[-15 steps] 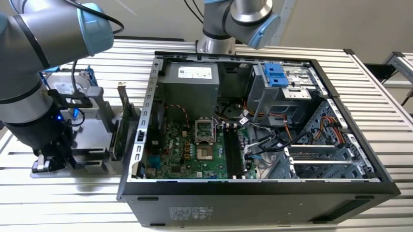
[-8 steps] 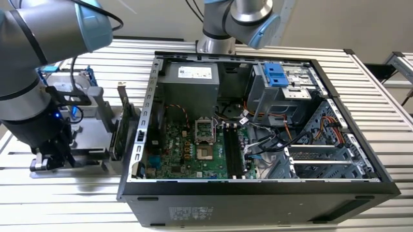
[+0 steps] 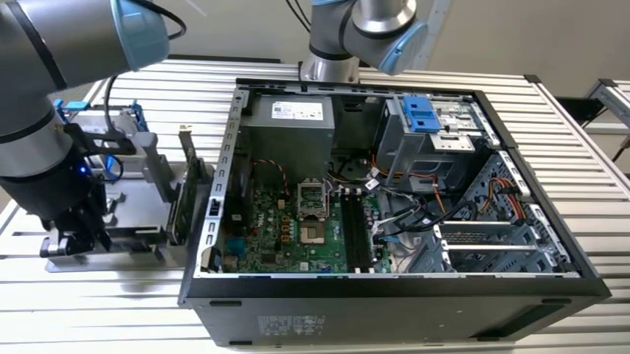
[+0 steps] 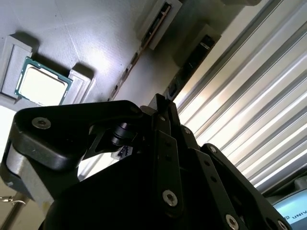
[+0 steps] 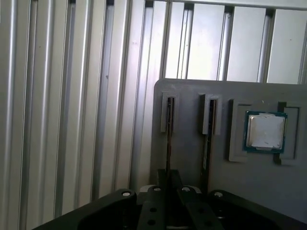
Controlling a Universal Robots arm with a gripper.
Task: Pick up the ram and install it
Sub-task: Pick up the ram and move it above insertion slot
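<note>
**Inspector:** Exterior view first.

**Assistant:** The arm is bent low at the exterior view's left. The gripper (image 3: pixel 77 242) is down over a grey holder (image 3: pixel 128 258) on the slatted table (image 3: pixel 591 110). A green card (image 3: pixel 183 193) stands on edge in the holder, at its side next to the open case (image 3: pixel 394 299). The case lies on its side with the board (image 3: pixel 285 228) facing up.

**Inspector:** Second wrist view. Where is the ram?

**Assistant:** The ram (image 4: pixel 195 51) stands on edge in a slot of the holder (image 4: pixel 96 28), the slot farther from the chip (image 4: pixel 41 86). Its dark edge runs straight towards the gripper (image 4: pixel 163 103). A second stick (image 4: pixel 154 24) stands in the slot nearer the chip, parallel to the ram and apart from it.

**Inspector:** First wrist view.

**Assistant:** The layout agrees. The ram (image 5: pixel 169 139) sits upright in its slot, and the gripper (image 5: pixel 169 176) is in line with it at its near end. The second stick (image 5: pixel 207 143) stands between the ram and the chip (image 5: pixel 265 130). The holder (image 5: pixel 187 153) rests on the ribs of the table (image 5: pixel 72 96).

**Inspector:** Is the gripper clamped?

**Assistant:** Yes. The gripper is closed on the ram. The ram is seated in the holder, well apart from the case.
</note>
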